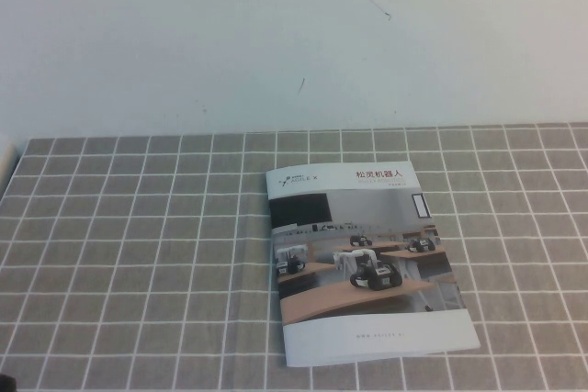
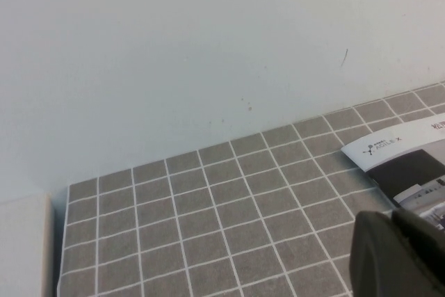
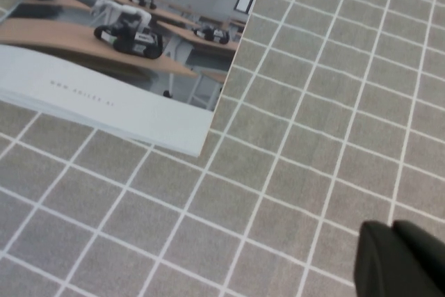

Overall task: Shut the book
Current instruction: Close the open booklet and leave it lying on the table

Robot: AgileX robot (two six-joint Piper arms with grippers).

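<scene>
Book: closed, cover up, lying flat on the grey checked cloth, right of centre in the lower half of the high view. A white wall fills the upper part of the frame.

Left wrist view: my left gripper shows only as a dark edge held above the cloth, close to the book's logo corner. I cannot tell whether it is wide or narrow.

Right wrist view: my right gripper hangs over bare cloth, apart from the book's lower corner. Again I cannot tell its opening.
</scene>
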